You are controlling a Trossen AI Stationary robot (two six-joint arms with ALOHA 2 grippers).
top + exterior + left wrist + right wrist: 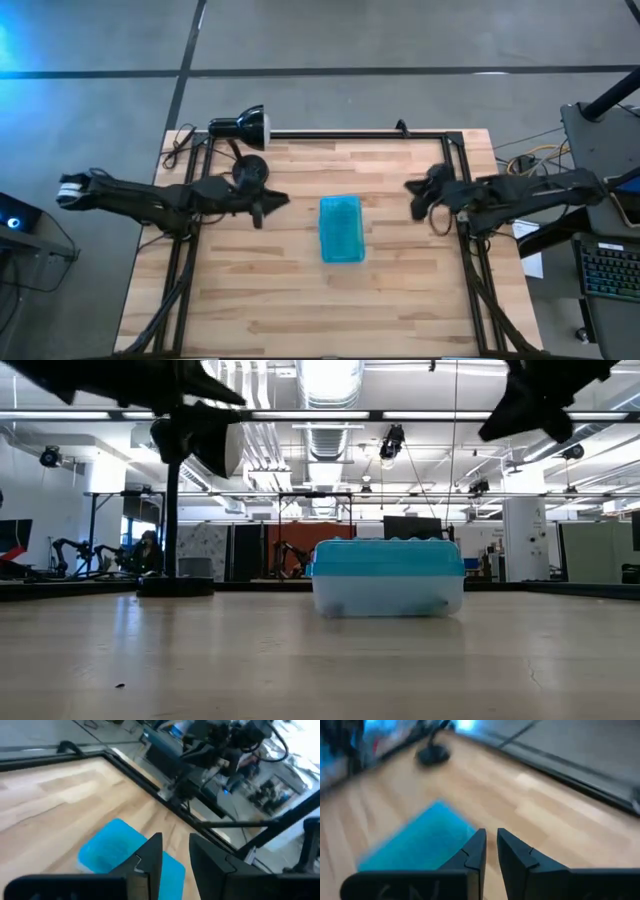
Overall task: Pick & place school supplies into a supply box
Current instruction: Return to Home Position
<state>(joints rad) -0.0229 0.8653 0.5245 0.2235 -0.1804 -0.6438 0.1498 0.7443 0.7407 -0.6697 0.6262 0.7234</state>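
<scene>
High view: you've got the supply box closed, about mid-surface, well apart from every edge, its long side running along the surface's short span. The left gripper hangs between the left edge and the box, apart from it. The right gripper sits on the right-edge side, also apart from the box. The desk lamp stands near a left corner, just beside the left gripper.

Low view: box rests flat on the surface, teal half on top, clear whitish half underneath. Something dark shows faintly through the clear half, can't tell what. Both grippers are up well above the box, neither touching it. Lamp foot is beyond the box, toward the left edge.

Left wrist view: your left fingers are parted by a modest gap with nothing between them. The box lies on the wood past them, untouched.

Right wrist view: right fingers stand a narrow slit apart, not meeting, holding nothing. The box lies past them, the lamp foot farther off.
</scene>
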